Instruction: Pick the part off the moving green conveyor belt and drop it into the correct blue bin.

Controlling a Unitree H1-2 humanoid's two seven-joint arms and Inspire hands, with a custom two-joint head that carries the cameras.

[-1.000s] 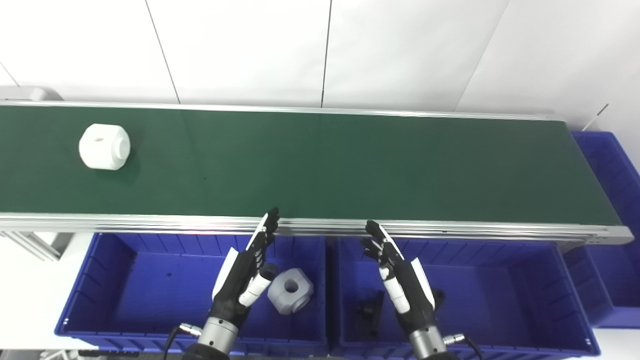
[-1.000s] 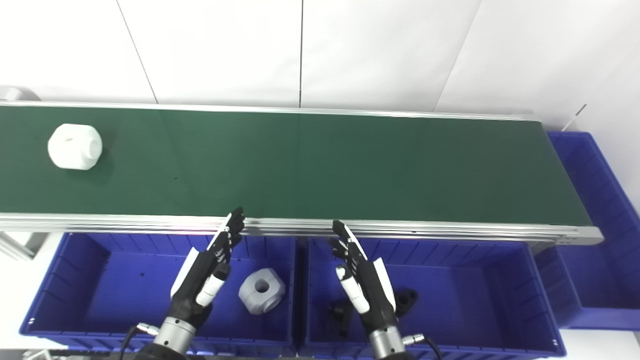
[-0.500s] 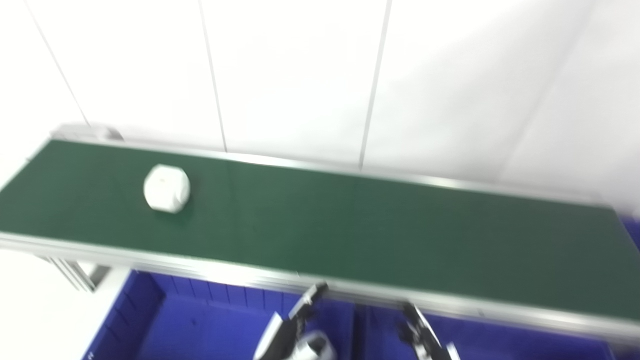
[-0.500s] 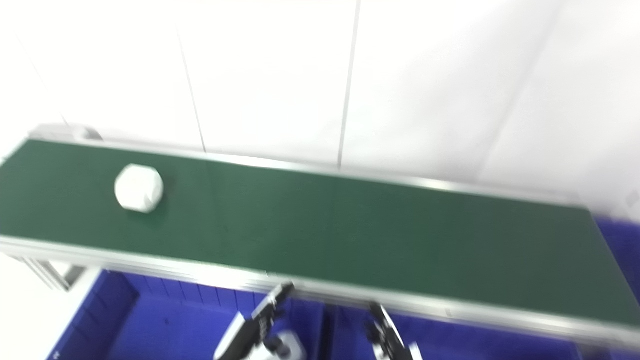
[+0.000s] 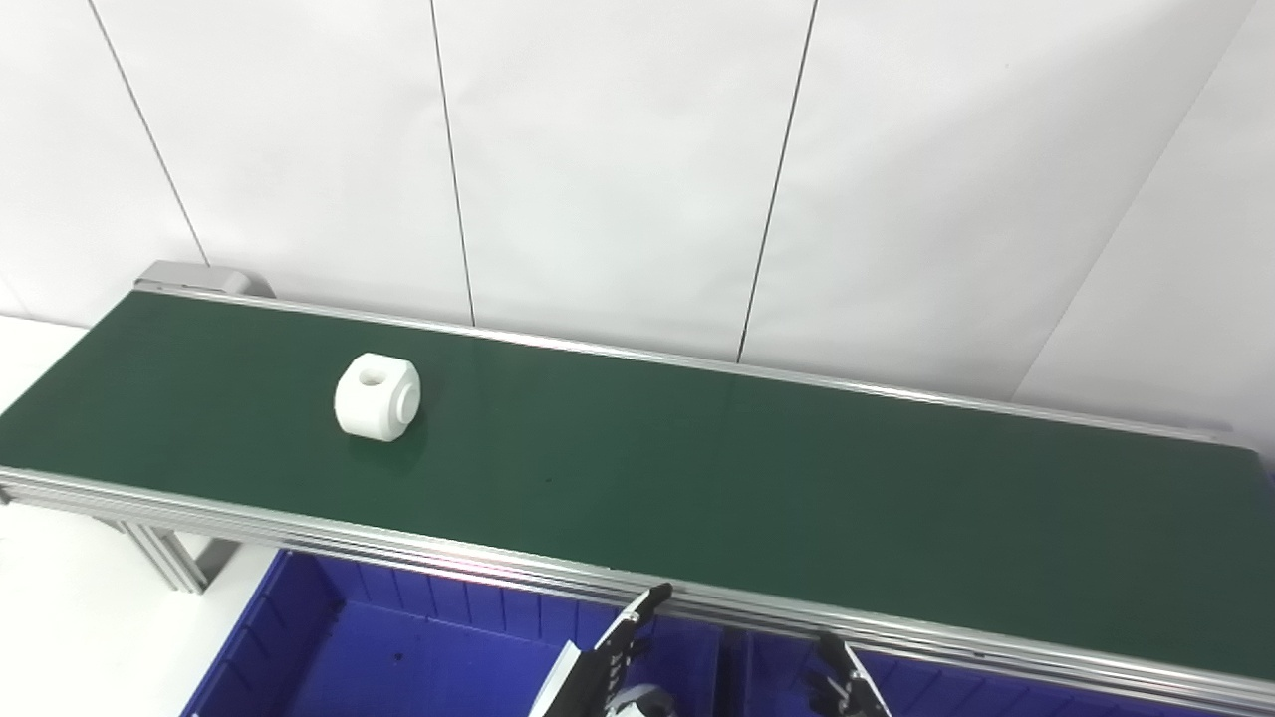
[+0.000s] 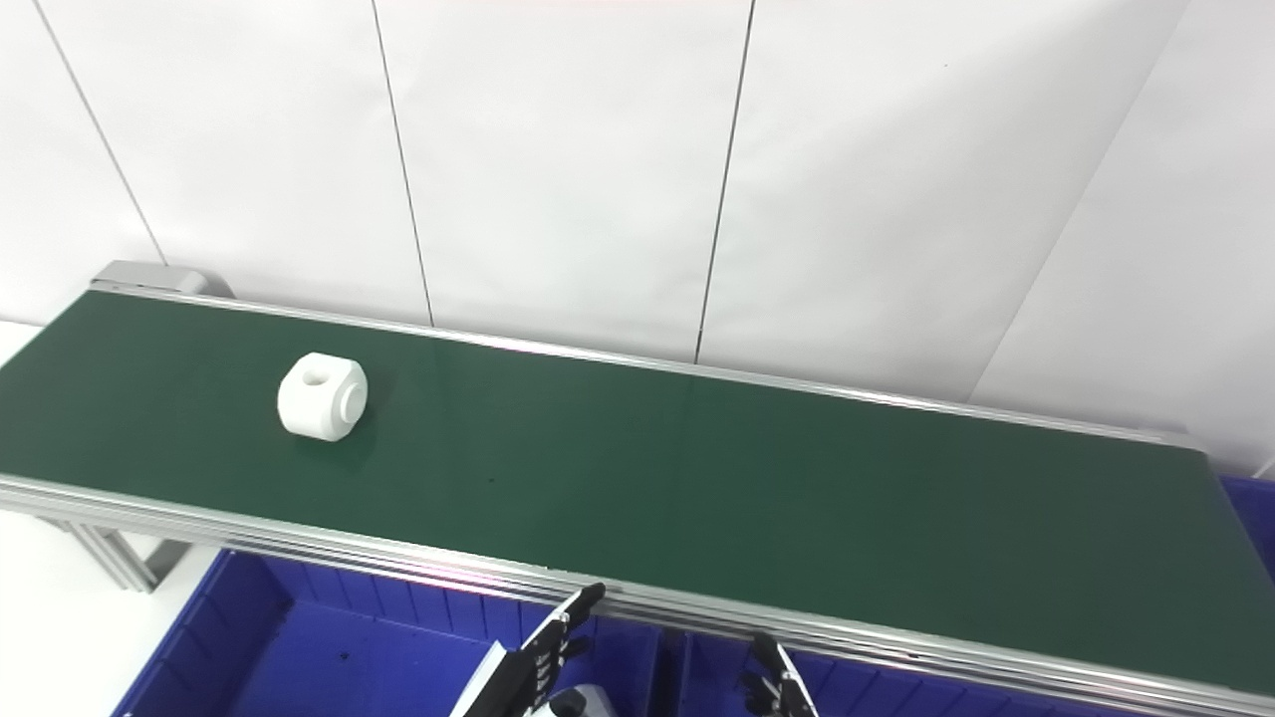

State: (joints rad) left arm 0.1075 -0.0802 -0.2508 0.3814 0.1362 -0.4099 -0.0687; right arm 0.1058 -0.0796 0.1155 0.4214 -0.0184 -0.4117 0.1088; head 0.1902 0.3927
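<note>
A white blocky part (image 5: 377, 396) with a round hole on top lies on the left stretch of the green conveyor belt (image 5: 697, 478). Only the fingertips of my left hand (image 5: 608, 667) show at the bottom edge, over the left blue bin (image 5: 418, 637), fingers straight and apart, holding nothing. My right hand (image 5: 845, 687) barely peeks in at the bottom, its fingers spread over the right blue bin (image 5: 956, 682). Both hands are well right of the part and below the belt's near rail.
The belt's aluminium near rail (image 5: 299, 523) runs across in front of the bins. A white panelled wall (image 5: 637, 169) stands behind the belt. A grey end housing (image 5: 204, 277) caps the belt's far left corner. A sliver of another blue bin (image 6: 1253, 498) shows far right.
The camera has tilted up and turned left, so bins and hands dropped to the picture's bottom edge. The white part sits further right along the belt. Hands keep their open pose.
</note>
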